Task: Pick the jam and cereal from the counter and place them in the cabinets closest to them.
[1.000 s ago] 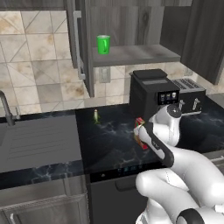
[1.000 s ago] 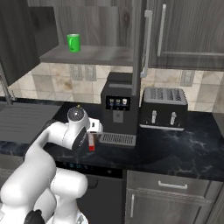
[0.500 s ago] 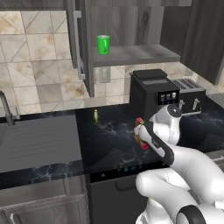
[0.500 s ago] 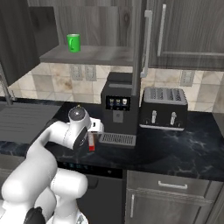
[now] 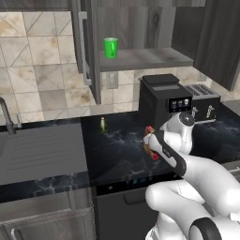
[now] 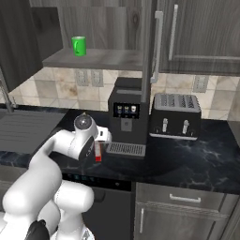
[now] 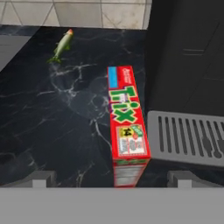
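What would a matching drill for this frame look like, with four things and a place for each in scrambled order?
Things:
1. red cardboard cereal box
2. bright green cup
3. black coffee machine
4. silver slotted toaster

Places:
A. on the open cabinet's grey shelf
B. on the counter, right of the coffee machine in the right base view
C. below the hand, next to the drip tray
D. on the black marble counter, under the cabinet

Pairs: 1-C, 2-A, 3-D, 4-B

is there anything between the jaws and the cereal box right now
Nothing visible. In the hand view the cereal sits directly ahead between the open gripper tips on bare counter. The coffee machine's drip tray lies close beside the box, apparently in the path of one jaw.
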Robot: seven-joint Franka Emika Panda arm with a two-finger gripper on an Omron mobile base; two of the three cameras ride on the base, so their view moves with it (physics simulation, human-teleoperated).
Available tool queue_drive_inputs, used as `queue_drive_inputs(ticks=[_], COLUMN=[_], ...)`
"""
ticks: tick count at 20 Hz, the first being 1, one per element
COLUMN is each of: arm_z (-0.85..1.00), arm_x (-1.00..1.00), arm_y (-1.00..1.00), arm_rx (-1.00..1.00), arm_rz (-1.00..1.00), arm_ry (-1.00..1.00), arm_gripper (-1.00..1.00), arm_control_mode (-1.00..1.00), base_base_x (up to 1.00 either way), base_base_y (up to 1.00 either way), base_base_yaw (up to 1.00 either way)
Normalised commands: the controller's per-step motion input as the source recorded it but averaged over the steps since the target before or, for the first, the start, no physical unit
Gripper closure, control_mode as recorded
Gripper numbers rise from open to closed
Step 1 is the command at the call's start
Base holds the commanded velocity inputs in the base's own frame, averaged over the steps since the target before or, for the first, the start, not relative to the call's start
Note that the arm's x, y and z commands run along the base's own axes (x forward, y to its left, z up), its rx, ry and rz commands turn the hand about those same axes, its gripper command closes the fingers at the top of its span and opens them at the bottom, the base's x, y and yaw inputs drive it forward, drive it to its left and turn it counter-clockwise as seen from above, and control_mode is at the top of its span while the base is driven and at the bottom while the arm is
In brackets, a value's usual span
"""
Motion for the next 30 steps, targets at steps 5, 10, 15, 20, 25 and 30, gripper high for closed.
queue_drive_inputs(ticks=[5, 10, 15, 20, 25, 30], arm_z=[-0.16, -0.18, -0.18, -0.2, -0.24, -0.23], arm_x=[0.11, 0.1, 0.09, 0.03, 0.0, 0.0], arm_y=[0.0, 0.0, 0.0, 0.0, 0.0, 0.04], arm_rx=[0.0, 0.0, 0.0, -0.02, -0.05, -0.07], arm_rz=[0.0, 0.0, 0.0, 0.0, 0.0, 0.0], arm_ry=[-0.04, -0.05, -0.04, -0.02, 0.0, 0.0], arm_gripper=[-1.0, -1.0, -1.0, -1.0, -1.0, -1.0], arm_control_mode=[-1.0, -1.0, -1.0, -1.0, -1.0, -1.0], base_base_x=[0.0, 0.0, 0.0, 0.0, 0.0, 0.0], base_base_y=[0.0, 0.0, 0.0, 0.0, 0.0, 0.0], base_base_yaw=[0.0, 0.0, 0.0, 0.0, 0.0, 0.0])
